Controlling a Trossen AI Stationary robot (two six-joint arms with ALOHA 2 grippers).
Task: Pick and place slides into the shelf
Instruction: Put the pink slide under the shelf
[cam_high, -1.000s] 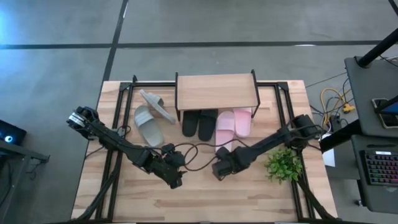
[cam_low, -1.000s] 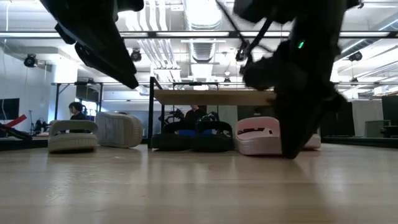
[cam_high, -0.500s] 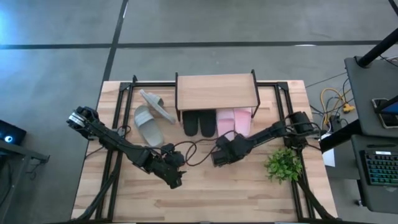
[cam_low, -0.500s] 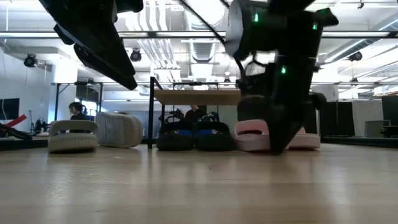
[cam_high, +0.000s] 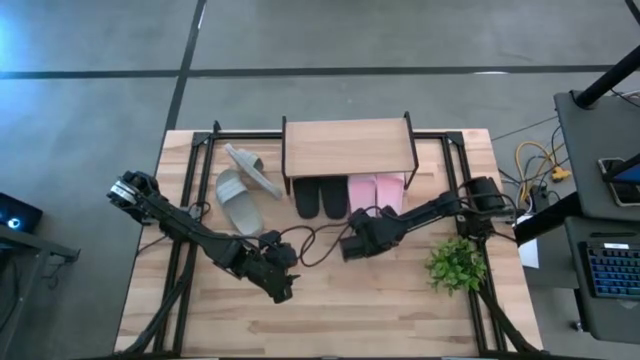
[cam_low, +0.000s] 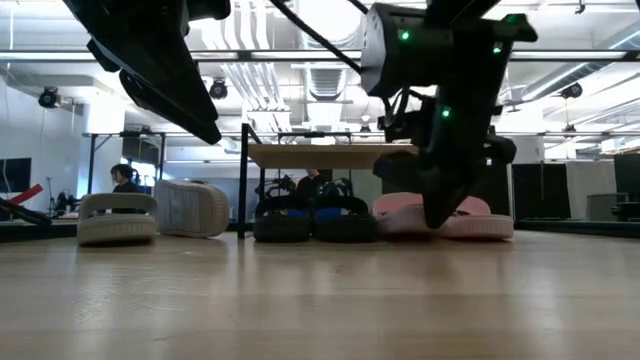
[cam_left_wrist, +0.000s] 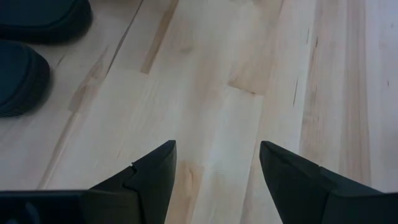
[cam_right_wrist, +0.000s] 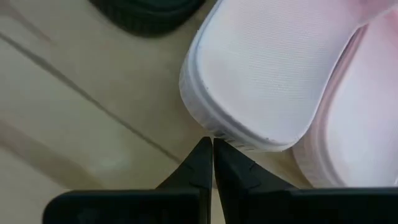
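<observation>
The right gripper (cam_high: 352, 243), clenched empty, has nudged the 2 pale pink slide sandals (cam_high: 362, 192) toward 12 o'clock, under the wood-topped shelf (cam_high: 348, 147). Pushing the heel off-centre could skew the sandal. The left gripper (cam_high: 280, 290) waits open at 7 o'clock.

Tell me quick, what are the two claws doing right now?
Left gripper: open, empty, over bare table.
Right gripper: shut, empty, tips against a pink slide's heel.
</observation>
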